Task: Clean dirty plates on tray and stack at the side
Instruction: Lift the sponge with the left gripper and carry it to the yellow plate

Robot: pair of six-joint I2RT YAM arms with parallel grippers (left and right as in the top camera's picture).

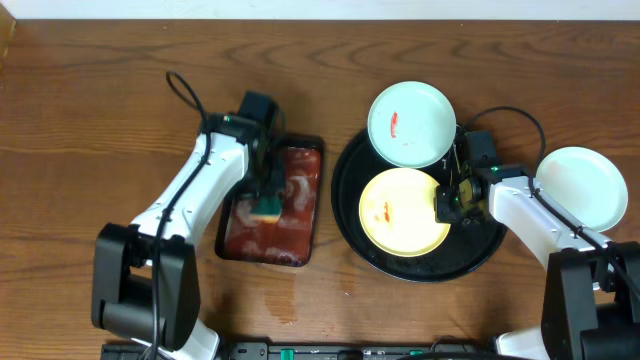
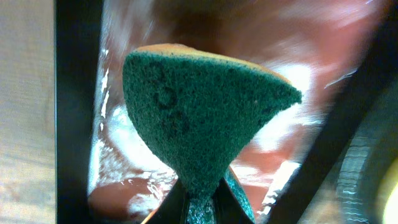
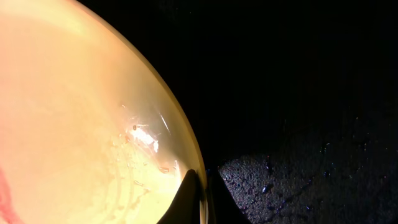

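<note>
- A large round black tray (image 1: 400,268) sits on a wood tabletop (image 1: 100,100). Every place below is given from this tray.
- A yellow plate (image 1: 403,210) lies flat inside the tray, near its middle. A red smear (image 1: 383,211) marks the plate left of its centre.
- The right gripper (image 1: 447,203) is at the yellow plate's right edge, inside the tray's right half. In the right wrist view its fingers are pressed together on the plate's rim (image 3: 200,196), and they appear to pinch it.
- A smeared pale plate (image 1: 411,123) rests at the tray's far edge and partly overhangs the rim.
- A clean pale plate (image 1: 582,185) sits on the tabletop to the right of the tray, apart from it.
- Just left of the tray lies a rectangular red-brown tray (image 1: 300,240) holding wet, foamy liquid.
- The left gripper (image 1: 267,195) hangs over that rectangular tray, pinching a green-faced sponge (image 1: 266,210) by its middle. The left wrist view shows the sponge fanned out above the closed fingers.
- Key relation: the yellow plate lies to the right of the sponge, past the black tray's left rim. The right gripper holds only the plate's right edge, so the smeared left side faces the left arm. My judgement is that the left arm is the one placed to wipe it.
</note>
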